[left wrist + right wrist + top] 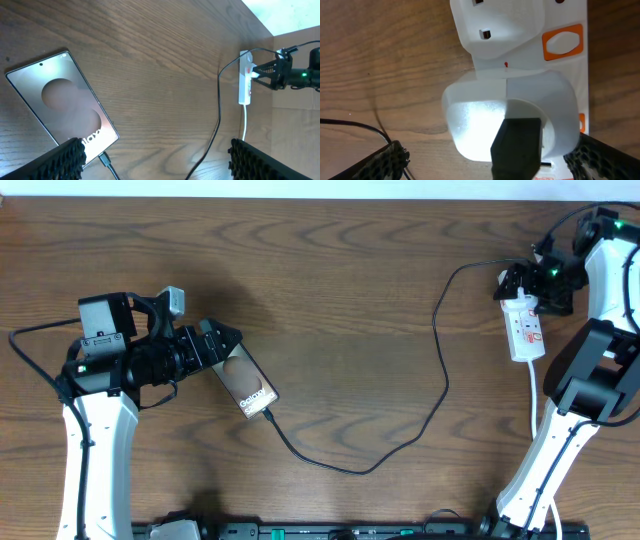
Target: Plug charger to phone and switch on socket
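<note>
The phone [246, 384] lies flat on the wooden table, with "Galaxy" lettering and a pale oval patch on its face; it also shows in the left wrist view [60, 102]. The charger [443, 365] is a thin black cable. Its connector tip [105, 160] sits at the phone's lower edge, and its other end runs to the socket [526, 330], a white power strip. My left gripper [222, 340] is open well above the phone's far end [157, 162]. My right gripper [520, 285] is open over the rounded white plug with the black connector [517, 145], with one finger on either side [490, 160].
An orange switch [563, 42] sits on the strip beside the white plug. The strip's white cord [533, 395] runs toward the right arm's base. The charger cable loops across the middle of the table [218, 115]. The table's far edge is close behind the socket.
</note>
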